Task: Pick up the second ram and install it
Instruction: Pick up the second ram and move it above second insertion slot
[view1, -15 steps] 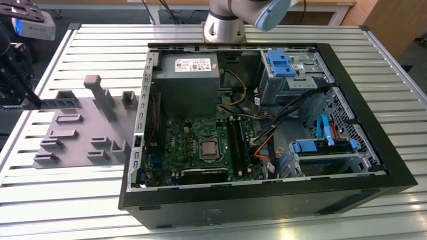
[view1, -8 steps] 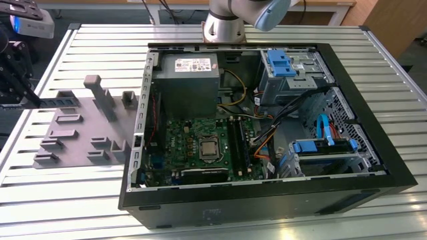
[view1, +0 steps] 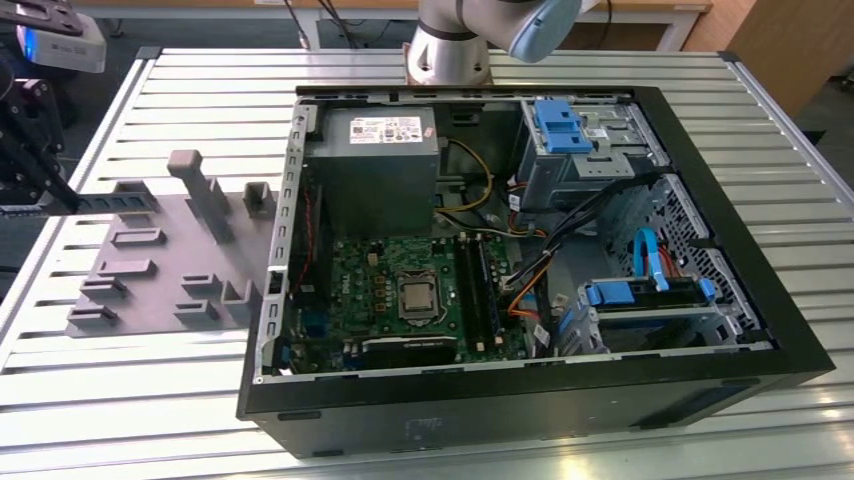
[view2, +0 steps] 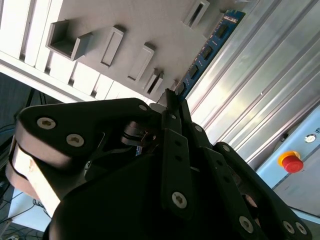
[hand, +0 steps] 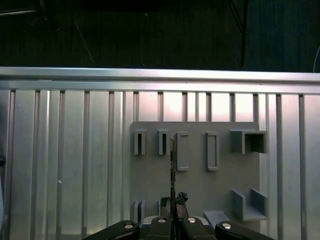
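Blue second ram (view2: 209, 49) with black chips (view2: 220, 31), grey fixture (hand: 195, 170), green motherboard (view1: 380, 270).

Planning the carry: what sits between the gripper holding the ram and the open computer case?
In the exterior view, the grey fixture with upright blocks lies between the gripper, shut on the second ram, and the case.

The second ram (view2: 207, 50) is a long, narrow blue circuit board with a row of black chips along its face. It is pinched at one end between the closed fingers of the claw (view2: 172, 100), and its length runs straight out from the fingertips. In the first wrist view it shows edge-on as a thin dark line (hand: 172, 165) over the grey fixture (hand: 200, 195) on the slatted counter (hand: 70, 165).
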